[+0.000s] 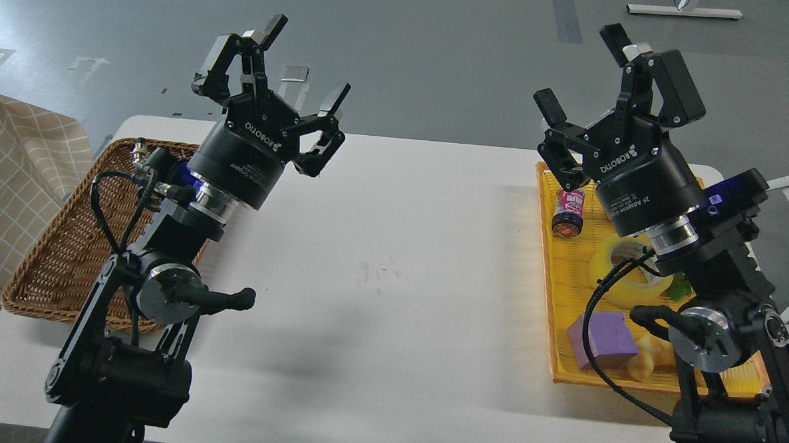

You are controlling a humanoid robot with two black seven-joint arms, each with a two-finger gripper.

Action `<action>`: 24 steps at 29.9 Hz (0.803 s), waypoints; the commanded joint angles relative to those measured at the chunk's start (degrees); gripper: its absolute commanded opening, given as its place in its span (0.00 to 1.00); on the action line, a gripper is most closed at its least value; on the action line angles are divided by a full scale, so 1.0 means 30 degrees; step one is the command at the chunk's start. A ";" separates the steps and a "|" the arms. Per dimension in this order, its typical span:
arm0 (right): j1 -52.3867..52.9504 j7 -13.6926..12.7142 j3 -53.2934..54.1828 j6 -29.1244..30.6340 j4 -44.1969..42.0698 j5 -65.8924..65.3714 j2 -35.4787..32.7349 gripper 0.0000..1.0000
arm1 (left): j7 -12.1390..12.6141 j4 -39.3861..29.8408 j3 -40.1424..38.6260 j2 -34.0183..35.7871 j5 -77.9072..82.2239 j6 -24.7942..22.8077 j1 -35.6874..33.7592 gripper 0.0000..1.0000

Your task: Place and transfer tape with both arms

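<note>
The tape [622,271] lies flat in the yellow tray [567,302] at our right, its pale core facing up, partly hidden behind our right wrist and a black cable that crosses in front of it. Just in front of it in the same tray sits a purple cube [604,338], with some pale yellow pieces [651,358] beside the cube that we cannot identify, and toward the far end lies a small bottle [568,214] with a pink label. A bit of green shows just right of the roll, too hidden to name. Our right hand [587,73] is raised well above the tray's far end, fingers spread and grasping nothing. Our left hand [305,61] is likewise lifted over the far left of the white worktop [392,281], released and empty. Under our left arm a brown wicker basket [53,260] rests at the worktop's left edge; what we can see of its inside holds nothing. The middle of the worktop between tray and basket is bare apart from faint scuffs. We judge the task not yet begun: the roll is untouched in the tray and neither hand is near it. Everything looks to be left: the right hand's pickup, setting the roll down near the middle, and the left hand's taking it over, probably toward the basket.
</note>
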 commanded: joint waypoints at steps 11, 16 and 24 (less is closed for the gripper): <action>0.0102 -0.0001 0.0062 -0.0205 -0.0091 -0.0059 0.0000 1.00 | -0.0031 -0.0028 0.0001 0.0000 0.0000 0.0244 -0.0043 0.98; -0.0015 -0.0001 0.0033 -0.0205 -0.0003 -0.0059 0.0000 1.00 | -0.0031 -0.0028 0.0001 0.0000 0.0000 0.0156 -0.0073 0.98; 0.0190 0.0116 0.0121 -0.0205 -0.0032 -0.0088 0.0000 1.00 | -0.0148 -0.0057 0.0001 0.0000 0.0000 0.0126 -0.0102 0.98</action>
